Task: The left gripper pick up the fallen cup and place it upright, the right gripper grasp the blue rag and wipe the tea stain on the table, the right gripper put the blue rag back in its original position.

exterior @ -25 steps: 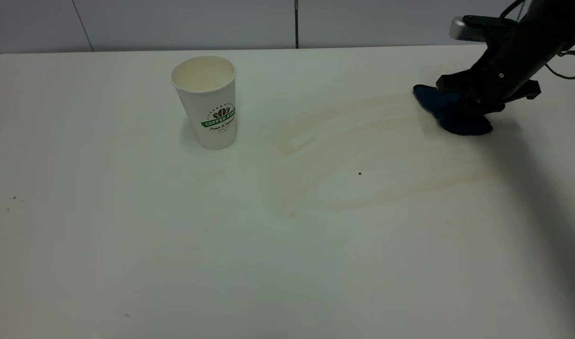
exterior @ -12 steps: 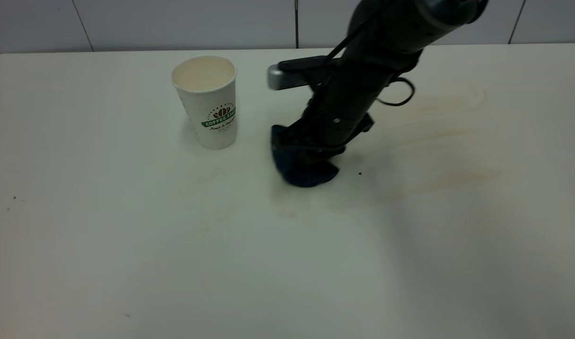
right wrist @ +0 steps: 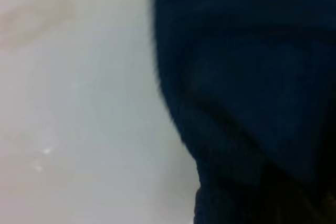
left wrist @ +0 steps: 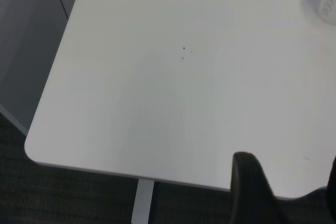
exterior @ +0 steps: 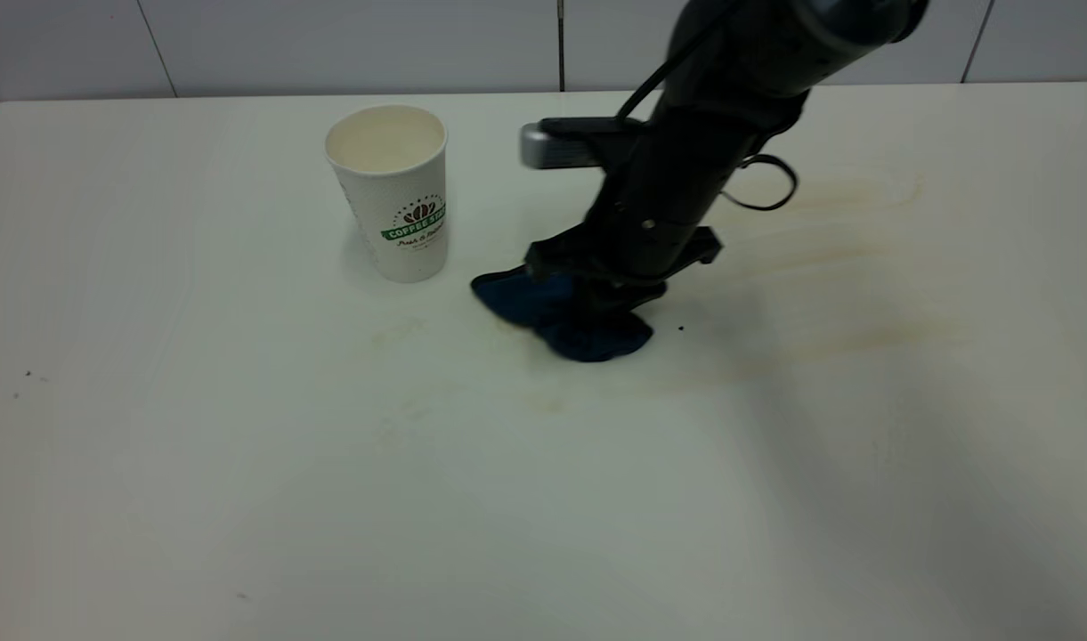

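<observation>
One cup (exterior: pixel 390 191) stands upright on the table (exterior: pixel 240 463), mouth up and logo facing the exterior camera, apart from the rag (exterior: pixel 561 312) and from the fingers pressing it. The right gripper (exterior: pixel 596 298) comes down steeply from above and is clenched on the rag, holding the bunched cloth flat against the table; one corner of the cloth fans out from under the fingers toward the cup without touching it. In the right wrist view the rag (right wrist: pixel 247 93) fills most of the picture directly beneath the fingers, with bare table (right wrist: pixel 79 129) beside it. The stain (exterior: pixel 828 258) shows as faint tan streaks on the far side of the fingers from the cup, and a paler smear lies just in front of the rag. The left gripper (left wrist: pixel 289 187) hangs above the table's corner (left wrist: pixel 131 103), well away from the cloth; two dark fingers (left wrist: pixel 252 182) stand apart, released and empty, and the cup's edge (left wrist: pixel 326 3) is just visible far beyond them.
</observation>
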Controlling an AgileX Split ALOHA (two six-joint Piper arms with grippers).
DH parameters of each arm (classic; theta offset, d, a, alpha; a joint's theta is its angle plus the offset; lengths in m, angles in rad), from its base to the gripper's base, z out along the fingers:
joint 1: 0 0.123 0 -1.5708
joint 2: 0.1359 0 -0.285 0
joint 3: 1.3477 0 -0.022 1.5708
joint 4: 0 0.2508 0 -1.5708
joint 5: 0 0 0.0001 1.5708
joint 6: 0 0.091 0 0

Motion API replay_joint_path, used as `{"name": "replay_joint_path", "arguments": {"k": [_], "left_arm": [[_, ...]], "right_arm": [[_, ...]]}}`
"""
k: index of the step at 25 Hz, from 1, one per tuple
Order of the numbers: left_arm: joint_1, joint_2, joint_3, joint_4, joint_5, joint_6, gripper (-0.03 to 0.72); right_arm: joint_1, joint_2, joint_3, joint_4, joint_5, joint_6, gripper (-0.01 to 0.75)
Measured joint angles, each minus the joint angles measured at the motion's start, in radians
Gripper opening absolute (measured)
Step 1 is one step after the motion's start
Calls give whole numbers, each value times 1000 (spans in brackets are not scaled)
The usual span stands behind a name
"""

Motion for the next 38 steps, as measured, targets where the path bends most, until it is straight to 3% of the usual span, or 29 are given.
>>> {"name": "replay_joint_path", "arguments": {"k": [9,15,21,32,38], "left_arm": [[0,0,0,0,0,-1,388],[0,0,0,0,0,-1,388],[0,0,0,0,0,-1,388],[0,0,0,0,0,-1,388],[0,0,0,0,0,-1,388]], "right_arm": [[-326,-6,-4,-95,48,116,59],[-448,-17,-6,-194,70,196,65],[-444,-53,6,-297,81,195,160],[-396,-223,9,-369,224,191,661],[-379,-414,10,-371,387,191,705]]}}
